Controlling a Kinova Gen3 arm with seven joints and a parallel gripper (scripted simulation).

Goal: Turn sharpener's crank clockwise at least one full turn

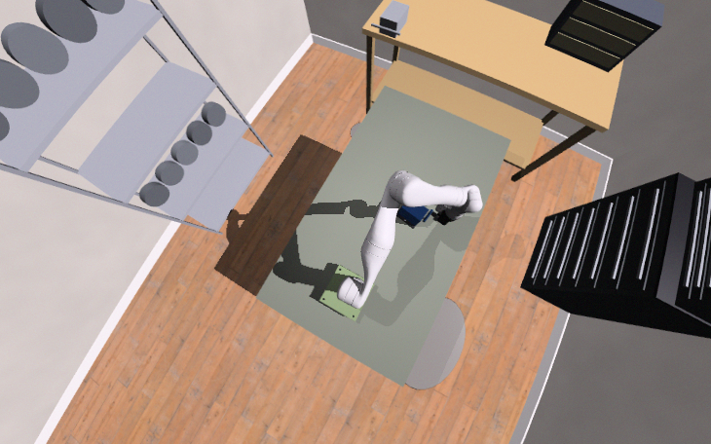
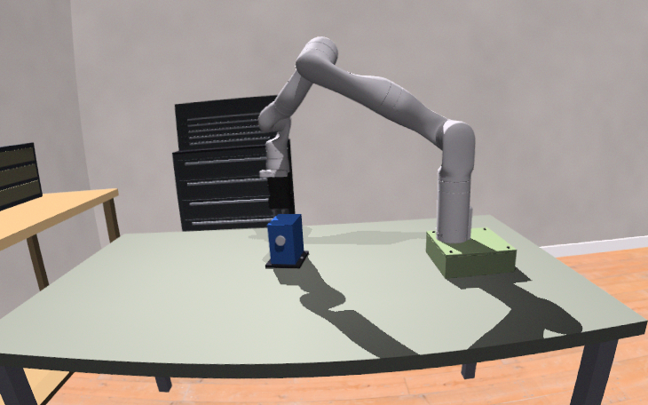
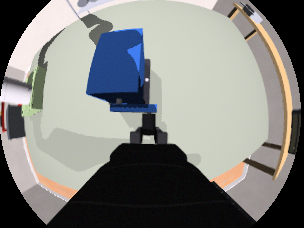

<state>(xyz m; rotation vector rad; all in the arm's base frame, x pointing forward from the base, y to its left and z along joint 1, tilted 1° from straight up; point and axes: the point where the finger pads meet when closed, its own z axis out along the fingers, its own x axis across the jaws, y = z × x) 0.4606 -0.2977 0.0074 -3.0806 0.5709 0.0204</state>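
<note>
From the top view, the blue sharpener (image 1: 414, 213) stands on the grey-green table (image 1: 402, 143), near the middle of its top, partly hidden under my white forearm. My gripper (image 1: 444, 216) sits just beside the sharpener, on its side away from my green base mount (image 1: 342, 298). The crank is too small to make out here.

From the exterior view, the sharpener (image 2: 285, 239) stands upright on a dark base plate (image 2: 286, 263), a grey round boss on the face turned to this camera. My gripper (image 2: 280, 207) hangs straight down behind the sharpener's top edge, on its far side, so my fingertips and the crank are hidden by the blue body. My base mount (image 2: 470, 251) is well apart from the sharpener, on the same table (image 2: 165, 301).

From the wrist view, the sharpener (image 3: 120, 72) fills the middle ahead of me, looking tilted through the lens. A blue crank arm lies across its near end, with a short dark handle reaching to my fingertips. My jaws are pinched on the crank's handle end, which keeps them partly apart.
</note>
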